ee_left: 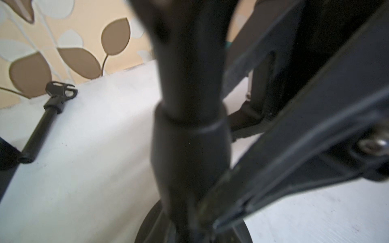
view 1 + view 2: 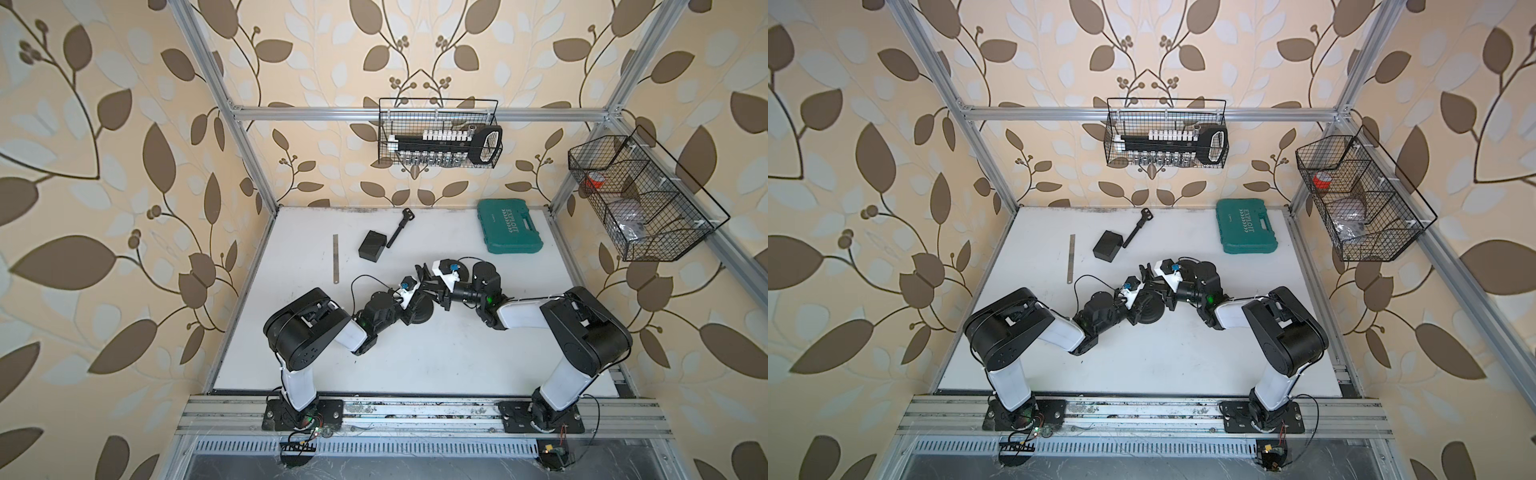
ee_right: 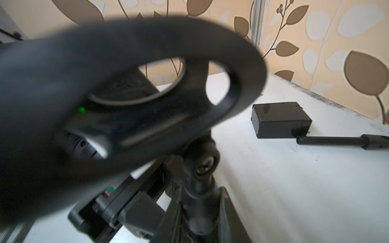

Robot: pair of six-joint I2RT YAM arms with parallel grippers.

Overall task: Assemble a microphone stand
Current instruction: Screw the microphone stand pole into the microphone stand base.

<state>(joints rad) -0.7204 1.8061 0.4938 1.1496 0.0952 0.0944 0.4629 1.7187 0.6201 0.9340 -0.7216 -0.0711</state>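
Observation:
A black round base [image 2: 420, 316] sits mid-table with a black stand pole [image 1: 189, 84] upright on it. In the left wrist view the base [image 1: 150, 228] shows at the pole's foot. At the pole's top is a swivel joint [image 3: 205, 166], and above it a black microphone clip [image 3: 242, 63], blurred and close. My right gripper [image 3: 200, 218] is shut on the pole just below the swivel, one finger on each side. My left gripper [image 2: 417, 302] is low by the base with the pole between its jaws. Those jaws stand a little open.
A loose black rod with a forked end [image 2: 400, 228] lies at the back next to a black box [image 2: 371, 246]. A steel ruler [image 2: 335, 258] lies left of them. A green tool case [image 2: 510, 226] is at the back right. Wire baskets [image 2: 438, 133] [image 2: 640, 199] hang on the frame.

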